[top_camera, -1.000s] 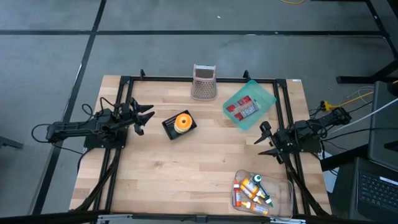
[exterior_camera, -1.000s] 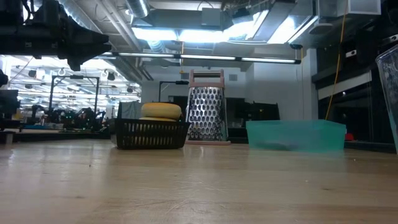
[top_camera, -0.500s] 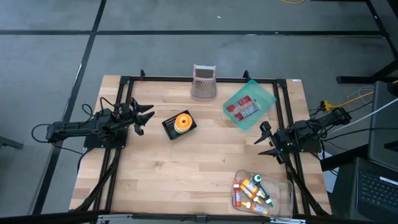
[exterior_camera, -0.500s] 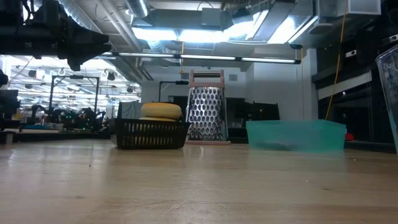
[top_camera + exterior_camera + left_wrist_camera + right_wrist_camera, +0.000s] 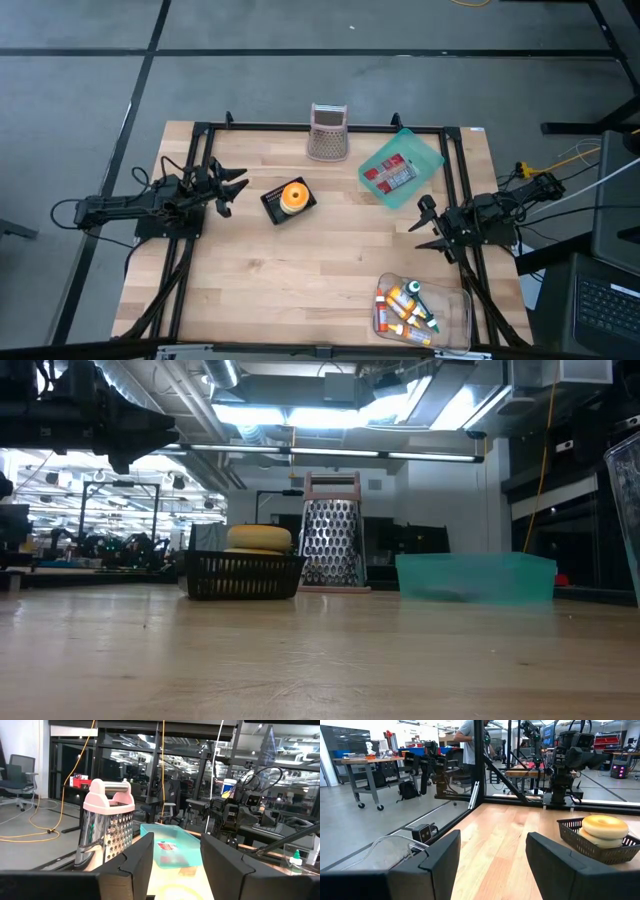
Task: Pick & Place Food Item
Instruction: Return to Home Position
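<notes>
Across the wooden table (image 5: 300,270), finds the food coloring bottles (image 5: 405,308) lying jumbled in the transparent bin (image 5: 456,318) at the near right corner, just nearward of the partly open, empty right gripper (image 5: 424,225) and well apart from the narrower, empty left gripper (image 5: 238,192) at the left edge.
</notes>
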Tool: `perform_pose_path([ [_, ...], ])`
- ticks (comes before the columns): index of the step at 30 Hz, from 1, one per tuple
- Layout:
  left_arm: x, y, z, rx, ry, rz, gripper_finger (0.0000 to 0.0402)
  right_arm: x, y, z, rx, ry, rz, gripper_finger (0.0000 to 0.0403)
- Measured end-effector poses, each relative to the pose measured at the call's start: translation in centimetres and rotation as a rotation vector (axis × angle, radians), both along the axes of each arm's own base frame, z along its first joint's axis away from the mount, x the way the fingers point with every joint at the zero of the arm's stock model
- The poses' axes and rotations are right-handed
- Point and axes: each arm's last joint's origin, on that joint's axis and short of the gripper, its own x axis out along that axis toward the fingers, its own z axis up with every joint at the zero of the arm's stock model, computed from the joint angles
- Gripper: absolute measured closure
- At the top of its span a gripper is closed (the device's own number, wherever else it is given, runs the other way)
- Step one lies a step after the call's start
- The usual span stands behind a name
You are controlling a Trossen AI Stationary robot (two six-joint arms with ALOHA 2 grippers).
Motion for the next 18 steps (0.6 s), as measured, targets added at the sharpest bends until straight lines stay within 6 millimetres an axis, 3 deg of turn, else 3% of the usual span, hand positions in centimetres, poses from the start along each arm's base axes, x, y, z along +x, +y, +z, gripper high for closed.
perform_pose_path([
  [18, 0.0, 0.0, 0.0, 0.0, 0.0, 0.0, 0.0242, 0.0, 0.0, 0.0, 0.0, 0.0, 0.0, 0.0179],
])
